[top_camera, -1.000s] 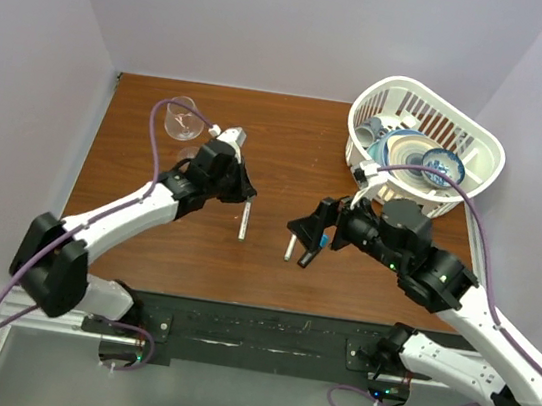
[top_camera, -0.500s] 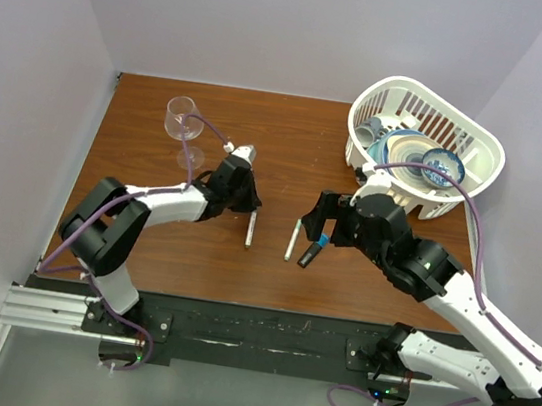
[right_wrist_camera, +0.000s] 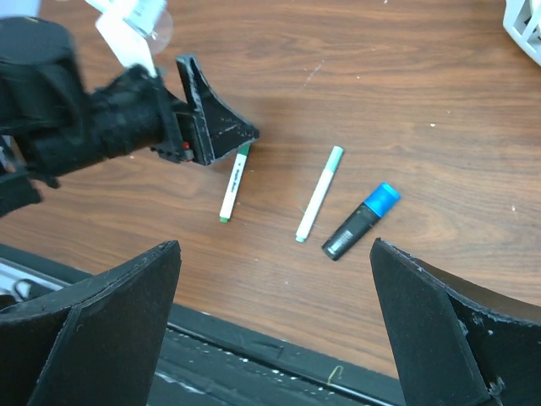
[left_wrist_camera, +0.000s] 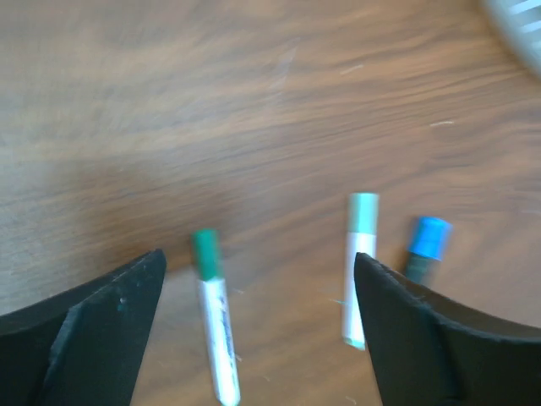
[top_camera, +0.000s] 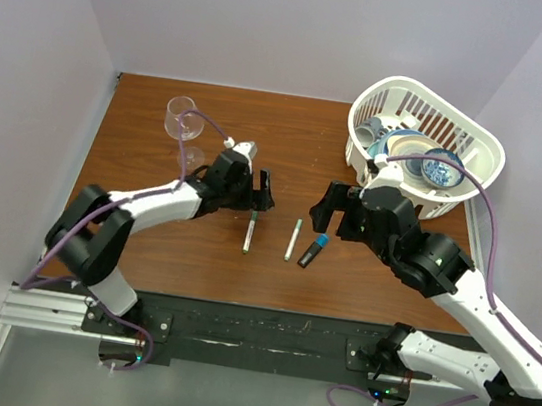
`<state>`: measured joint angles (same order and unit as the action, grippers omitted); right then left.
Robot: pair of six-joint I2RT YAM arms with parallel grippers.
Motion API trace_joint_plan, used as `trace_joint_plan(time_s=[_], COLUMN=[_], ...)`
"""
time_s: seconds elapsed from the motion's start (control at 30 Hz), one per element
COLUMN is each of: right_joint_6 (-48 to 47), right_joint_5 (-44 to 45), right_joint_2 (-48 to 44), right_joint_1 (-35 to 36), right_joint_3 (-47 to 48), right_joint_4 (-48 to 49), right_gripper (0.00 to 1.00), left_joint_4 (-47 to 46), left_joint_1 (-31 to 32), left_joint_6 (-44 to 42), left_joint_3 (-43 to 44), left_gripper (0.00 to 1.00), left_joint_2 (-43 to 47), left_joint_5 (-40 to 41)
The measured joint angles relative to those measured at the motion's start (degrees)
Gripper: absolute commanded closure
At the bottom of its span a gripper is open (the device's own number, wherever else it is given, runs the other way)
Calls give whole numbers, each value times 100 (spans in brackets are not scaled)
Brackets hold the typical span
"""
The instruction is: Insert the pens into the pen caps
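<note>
Three capped pens lie side by side on the brown table. The left white pen (top_camera: pixel 249 231) (left_wrist_camera: pixel 214 330) (right_wrist_camera: pixel 233 183) wears a dark green cap (left_wrist_camera: pixel 205 253). The middle white pen (top_camera: pixel 293 239) (left_wrist_camera: pixel 358 288) (right_wrist_camera: pixel 319 194) has a paler green cap (left_wrist_camera: pixel 364 211). The black marker (top_camera: pixel 310 254) (right_wrist_camera: pixel 351 230) carries a blue cap (left_wrist_camera: pixel 430 236) (right_wrist_camera: pixel 385 196). My left gripper (top_camera: pixel 260 192) (left_wrist_camera: pixel 258 262) hovers open just behind the left pen, holding nothing. Open and empty, my right gripper (top_camera: pixel 332 210) (right_wrist_camera: pixel 275 245) stands behind and right of the marker.
A white basket (top_camera: pixel 486 142) holding dishes stands at the back right, close behind my right arm. A clear stemmed glass (top_camera: pixel 183 120) stands at the back left beside my left arm. The black rail (top_camera: pixel 254 327) runs along the table's near edge.
My left gripper went from shut to open and came down toward the table, with the left pen still lying there. The right gripper drew back from the pens toward the basket.
</note>
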<state>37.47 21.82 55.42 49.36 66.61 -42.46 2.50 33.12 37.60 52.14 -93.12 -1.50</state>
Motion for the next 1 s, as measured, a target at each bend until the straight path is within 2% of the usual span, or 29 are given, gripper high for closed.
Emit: trace_joint_plan(time_s=[0.1, 0.33, 0.43, 0.57, 1.0], right_joint_6=[76, 251, 297, 356, 494], right_joint_5=[9, 166, 155, 129, 26], right_joint_2=[-46, -103, -173, -315, -291], right_joint_1=[0, 0, 0, 0, 0], right_joint_3=[83, 358, 382, 326, 160], right_joint_4=[-87, -127, -107, 50, 240], right_gripper=[1, 1, 1, 1, 1], left_joint_4=[236, 175, 136, 146, 299], left_joint_1=[0, 0, -2, -2, -2], left_joint_6=[-197, -691, -726, -721, -667], left_joint_3=[155, 186, 170, -90, -293], left_gripper=[0, 0, 0, 0, 0], left_joint_2=[741, 3311, 3952, 4341, 4325], left_joint_5=[-195, -717, -896, -1082, -1331])
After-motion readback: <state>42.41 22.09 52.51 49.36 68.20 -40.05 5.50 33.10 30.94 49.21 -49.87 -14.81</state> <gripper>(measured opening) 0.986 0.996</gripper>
